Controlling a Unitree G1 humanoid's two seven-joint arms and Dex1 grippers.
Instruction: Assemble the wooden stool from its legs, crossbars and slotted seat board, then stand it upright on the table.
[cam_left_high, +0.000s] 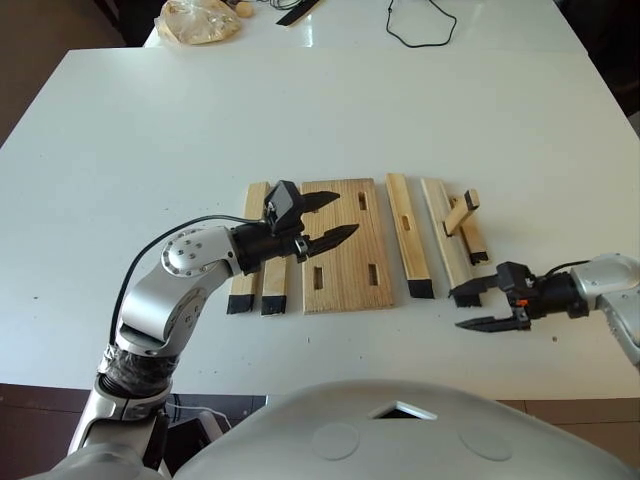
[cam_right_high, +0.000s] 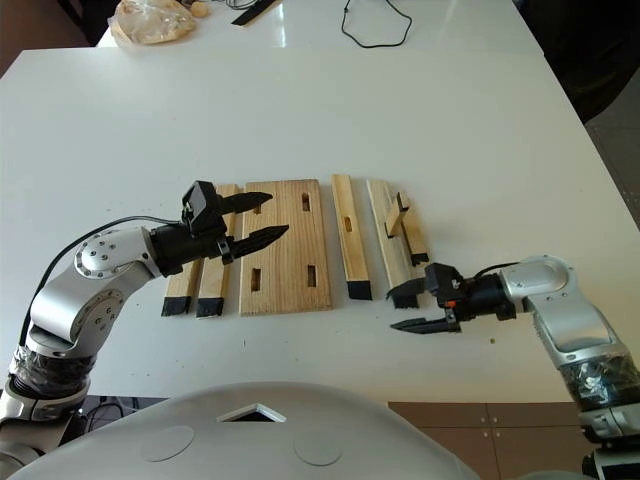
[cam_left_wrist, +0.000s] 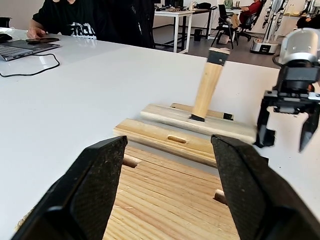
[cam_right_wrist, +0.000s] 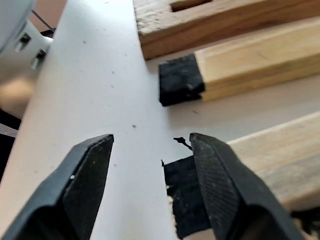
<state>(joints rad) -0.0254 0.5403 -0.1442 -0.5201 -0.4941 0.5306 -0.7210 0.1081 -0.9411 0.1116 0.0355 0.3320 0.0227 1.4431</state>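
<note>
The slotted seat board lies flat at the table's middle. Two black-tipped legs lie side by side along its left edge. To its right lies a slotted leg. Beyond that is another leg with a short crossbar standing up out of it. My left gripper hovers open over the board's upper left part, holding nothing. My right gripper is open and empty near the front edge, just off the black tips of the right-hand legs. In the left wrist view the crossbar rises behind the board.
At the table's far edge lie a black cable, a crumpled bag and a dark flat object. Bare white tabletop surrounds the parts, and the front edge runs close under my right gripper.
</note>
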